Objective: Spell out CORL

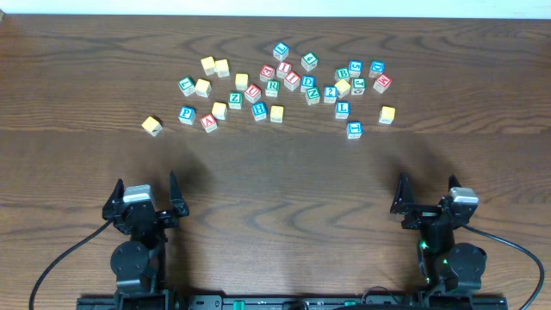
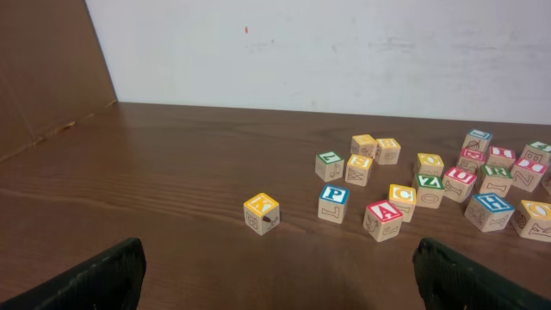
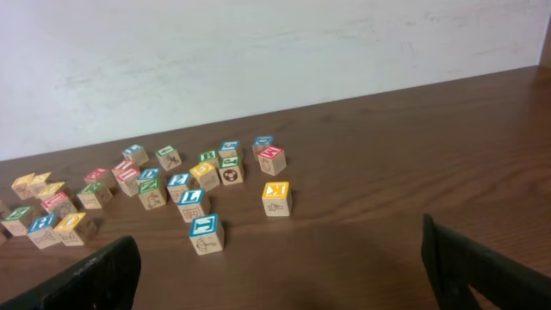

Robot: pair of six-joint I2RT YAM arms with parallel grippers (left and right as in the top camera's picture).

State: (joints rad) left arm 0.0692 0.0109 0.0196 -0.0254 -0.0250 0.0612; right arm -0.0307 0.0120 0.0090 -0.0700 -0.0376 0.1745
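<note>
Your left tool sits toward 7 o'clock on the tabletop in the overhead view, its two fingers spread wide with nothing between them. Your right tool sits toward 5 o'clock, likewise spread wide and empty. Both are well apart from the letter blocks, which lie scattered in a loose band toward 12 o'clock, turned at mixed angles, some touching and some apart. Among them, the green R block lies near the middle of the band, with the red O block just beside it at its 8 o'clock. The blue L block lies further toward 3 o'clock, on the near edge of the band, with a blue block close at its 5 o'clock whose letter you cannot read from here. You can pick out a C, on the yellow block beside the red A block. At the 9 o'clock end, a yellow block stands alone, apart from the rest, and the blue P block and red A block are its nearest neighbours toward 3 o'clock. Another yellow block marks the 3 o'clock end.
</note>
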